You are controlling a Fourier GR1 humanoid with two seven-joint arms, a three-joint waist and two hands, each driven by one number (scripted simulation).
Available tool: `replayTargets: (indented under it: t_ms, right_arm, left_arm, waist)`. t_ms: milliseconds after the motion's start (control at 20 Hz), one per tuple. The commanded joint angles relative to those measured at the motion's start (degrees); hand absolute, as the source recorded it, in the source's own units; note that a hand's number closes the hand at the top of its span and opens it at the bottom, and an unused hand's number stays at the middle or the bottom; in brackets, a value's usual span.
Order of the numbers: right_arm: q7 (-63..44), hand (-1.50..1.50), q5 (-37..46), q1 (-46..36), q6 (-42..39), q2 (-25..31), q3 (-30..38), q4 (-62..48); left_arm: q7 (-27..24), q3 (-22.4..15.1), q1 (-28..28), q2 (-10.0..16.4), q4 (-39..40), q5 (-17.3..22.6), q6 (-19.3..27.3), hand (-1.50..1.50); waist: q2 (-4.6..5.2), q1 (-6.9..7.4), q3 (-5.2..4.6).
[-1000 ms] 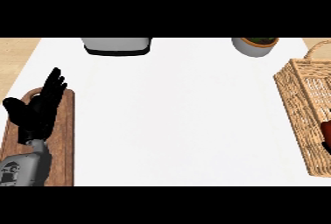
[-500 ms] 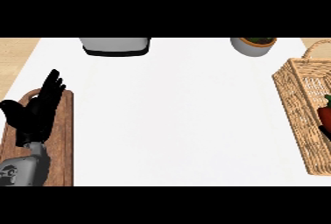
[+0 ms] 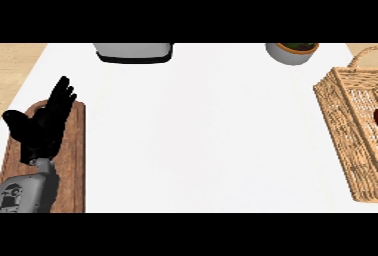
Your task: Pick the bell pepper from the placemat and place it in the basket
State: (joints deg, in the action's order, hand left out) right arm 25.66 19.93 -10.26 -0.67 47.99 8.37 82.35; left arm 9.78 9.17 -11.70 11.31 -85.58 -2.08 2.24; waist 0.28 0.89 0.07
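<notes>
Basket (image 3: 341, 125) on the right of the white counter (image 3: 199, 130), and watch its far side: right where the view cuts off, inside the wicker wall, there's a sliver of dark red that I take for the bell pepper (image 3: 376, 116), though too little shows to be sure. Over on the left, the brown wooden placemat (image 3: 74, 145) carries no pepper on the part that shows. The left robot hand (image 3: 40, 132) rests above it, fingers straight and apart, holding nothing. The right robot hand is nowhere in view, so its state can't be told. At the back, a grey appliance (image 3: 133, 52) and a small pot (image 3: 293, 52), both well apart from the basket. My call: the pick looks done and the placing is at or near its end; what's left is the pepper settled in the basket and the right arm clear of it
</notes>
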Motion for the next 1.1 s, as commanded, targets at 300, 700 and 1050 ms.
replayTargets:
  t_ms: [300, 700, 1050]
  right_arm:
    - [9.92, 1.50, 12.98, -5.84, 10.20, -5.31, -0.10, -11.22]
    - [5.88, 1.50, 22.09, -12.36, 4.52, -2.60, -5.10, -21.58]
    - [9.42, 1.50, 25.84, -16.65, 6.79, -6.67, -4.28, -30.65]
  left_arm:
    - [1.00, 0.11, 0.40, -0.18, -1.55, 0.19, -0.13, 0.00]
    - [-0.71, 0.46, -1.87, 0.39, 3.02, -0.74, -0.10, 0.00]
    - [-6.87, 0.78, 0.31, -0.84, 6.25, -0.90, -0.33, 0.00]
  waist:
    - [-0.26, -0.62, -0.06]
    - [-0.05, -0.29, -0.06]
    - [-0.10, -0.51, -0.06]
